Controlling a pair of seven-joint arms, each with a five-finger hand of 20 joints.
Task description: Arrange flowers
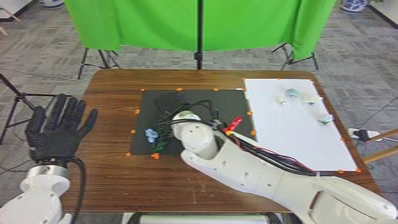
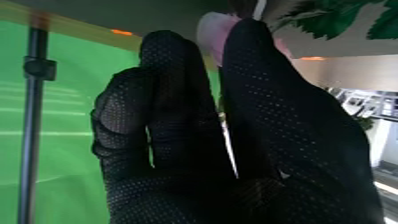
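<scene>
Over the black mat [image 1: 182, 145], my right hand [image 1: 169, 102] is at the far left part, dark against the mat. In the right wrist view this hand [image 2: 169, 135] has fairly straight fingers, with the thumb close beside them. A pink flower [image 2: 213, 34] is partly hidden behind the thumb tip; whether it touches the hand is unclear. Green leaves [image 2: 342, 19] are near it. A blue flower [image 1: 151, 134] and dark green leaves [image 1: 161, 145] lie on the mat. My left hand [image 1: 58, 132] is open beside the table's left edge, fingers spread.
A white board [image 1: 298, 127] on the right bears several small pale flowers, including a bluish one [image 1: 325, 118]. Orange markers edge the mat. My right arm crosses the table's near right part, and a red object [image 1: 234, 123] lies beside its cables. A green cloth [image 1: 160, 22] hangs behind.
</scene>
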